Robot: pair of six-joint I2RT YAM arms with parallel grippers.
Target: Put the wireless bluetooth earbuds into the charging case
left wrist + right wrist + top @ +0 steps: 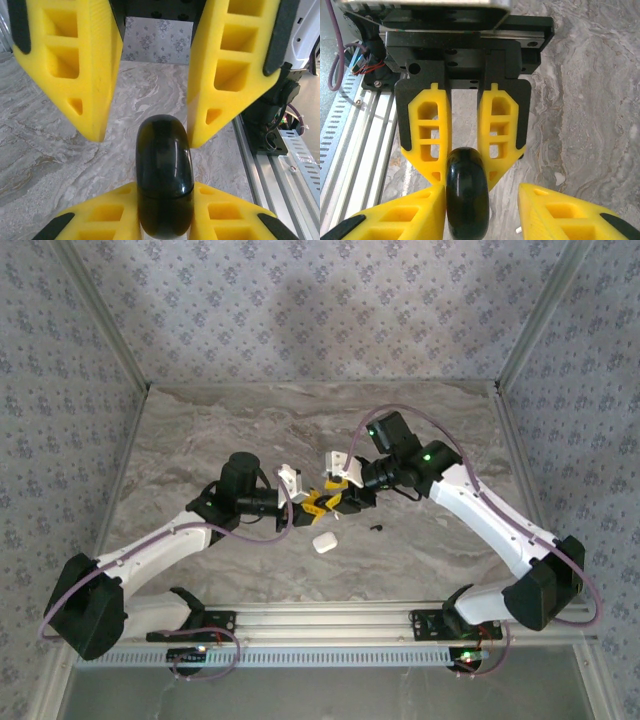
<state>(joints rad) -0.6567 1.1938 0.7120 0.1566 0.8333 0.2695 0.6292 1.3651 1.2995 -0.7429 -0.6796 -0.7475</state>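
Left gripper (465,175) clamps a glossy black rounded earbud case; right gripper (147,137) gapes empty around it; white pebble-like plastic charging case (323,542), seemingly closed, lies at six o'clock; a slip could drop the black case onto it.

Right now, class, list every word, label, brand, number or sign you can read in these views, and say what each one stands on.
There is no readable word, label, brand, number or sign anywhere.
black earbud case: glossy, no marking on the faces shown.
charging case: plain white, too small to show any print.
wallpaper: a repeated flower-like pattern, no letters.
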